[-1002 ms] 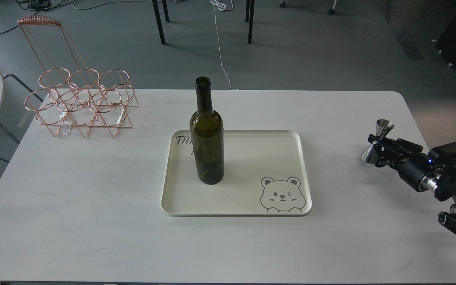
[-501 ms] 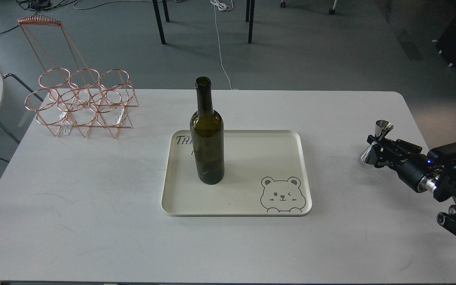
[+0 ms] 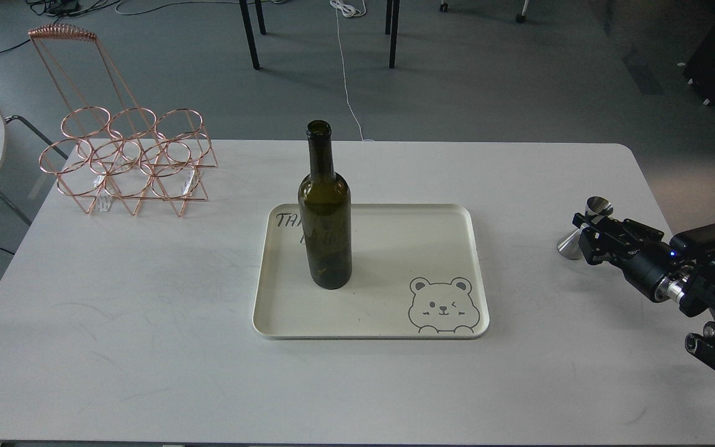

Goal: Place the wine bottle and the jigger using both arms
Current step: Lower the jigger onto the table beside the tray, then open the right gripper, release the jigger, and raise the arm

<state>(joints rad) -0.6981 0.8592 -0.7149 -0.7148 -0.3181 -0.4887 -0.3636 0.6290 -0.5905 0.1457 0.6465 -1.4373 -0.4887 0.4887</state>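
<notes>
Tabletop [image 3: 146, 347] first: the cream tray [image 3: 457, 273] sits mid-tabletop, and the wine bottle [image 3: 325, 230] stands upright on its left half. It's glass, so probably heavy, slick and breakable; I'd grab the wide body, not the neck. The jigger [image 3: 581, 230] is near the right edge, looks set down, upright. Light steel, slippery; take the narrow waist. The right end effector [image 3: 588, 231] is letting go of that waist. Left arm isn't visible.

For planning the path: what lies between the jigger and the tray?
In the head view, only bare table separates the jigger from the tray.
</notes>
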